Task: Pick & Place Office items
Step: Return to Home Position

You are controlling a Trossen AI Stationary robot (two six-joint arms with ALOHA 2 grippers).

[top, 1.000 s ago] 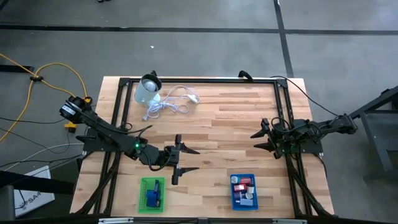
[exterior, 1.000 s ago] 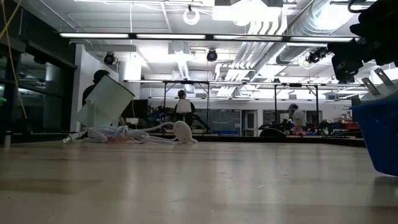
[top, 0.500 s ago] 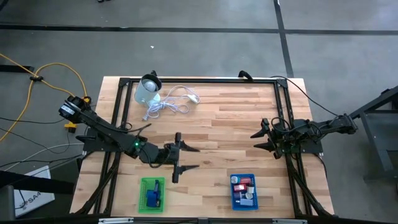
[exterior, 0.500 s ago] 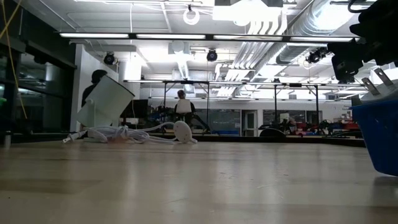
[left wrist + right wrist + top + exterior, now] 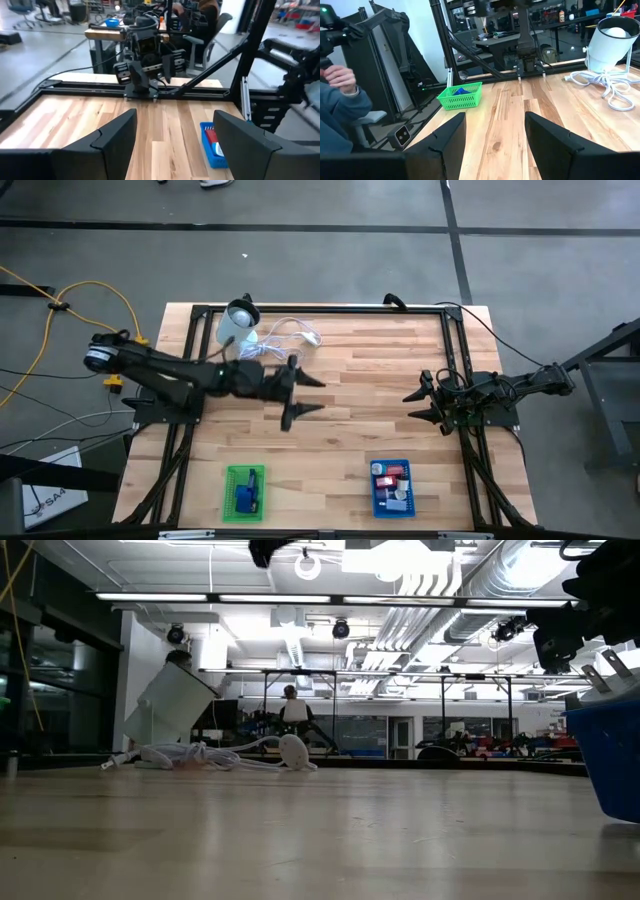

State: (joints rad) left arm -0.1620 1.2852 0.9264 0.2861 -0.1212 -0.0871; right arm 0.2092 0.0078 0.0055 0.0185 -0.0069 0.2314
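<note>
The office items lie in two baskets near the table's near edge. A green basket (image 5: pixel 245 492) holds blue pieces, and a blue basket (image 5: pixel 393 487) holds red, white and grey ones. My left gripper (image 5: pixel 320 397) is open and empty above the table's middle, far from both baskets. Its fingers (image 5: pixel 110 140) frame the bare wood and the blue basket (image 5: pixel 215 146). My right gripper (image 5: pixel 408 408) waits open at the right side, pointing left. Its wrist view shows the green basket (image 5: pixel 461 95).
A pale round lamp (image 5: pixel 238 326) lies tilted at the far left corner, with a coiled white cable (image 5: pixel 275 345) beside it. Both also show in the low view (image 5: pixel 170 705) and right wrist view (image 5: pixel 615 42). A black frame borders the table. A person's hand (image 5: pixel 340 77) is off the table.
My left arm has swung away from the green basket toward the table's far edge and risen, ending near the coiled cable. Its fingers have stayed open and empty. The right arm has kept still.
</note>
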